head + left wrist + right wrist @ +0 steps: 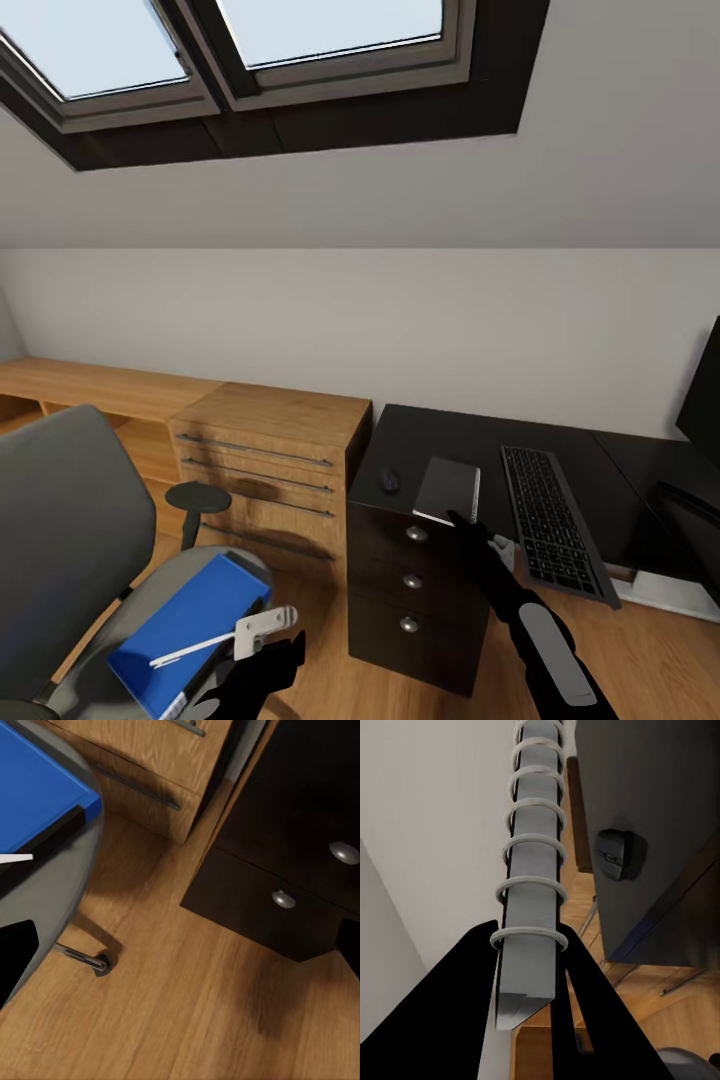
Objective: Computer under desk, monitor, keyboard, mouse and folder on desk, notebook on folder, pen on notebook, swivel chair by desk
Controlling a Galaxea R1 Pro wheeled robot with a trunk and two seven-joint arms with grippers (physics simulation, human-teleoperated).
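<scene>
The grey swivel chair (pixel 60 520) stands at the left with the blue folder (pixel 190 620) on its seat (pixel 56 896). The thin white pen (pixel 190 652) lies across the folder (pixel 37 795). My left gripper (pixel 268 668) hovers open just beside the seat, over the floor (pixel 180 945). My right gripper (pixel 465 525) is shut on the grey spiral-bound notebook (pixel 447 488), holding it tilted over the black desk (pixel 440 430); the rings show between its fingers (pixel 529 967). The mouse (pixel 388 480) (pixel 615 855) and keyboard (pixel 552 520) lie on the desk. The monitor (pixel 705 395) shows at the right edge.
A light-wood chest (pixel 270 460) with bar handles stands left of the desk's three-drawer pedestal (pixel 410 590) (pixel 292 870). A low wooden bench (pixel 90 385) runs along the wall. The chair's chrome leg (pixel 79 956) rests on the wood floor between chair and pedestal.
</scene>
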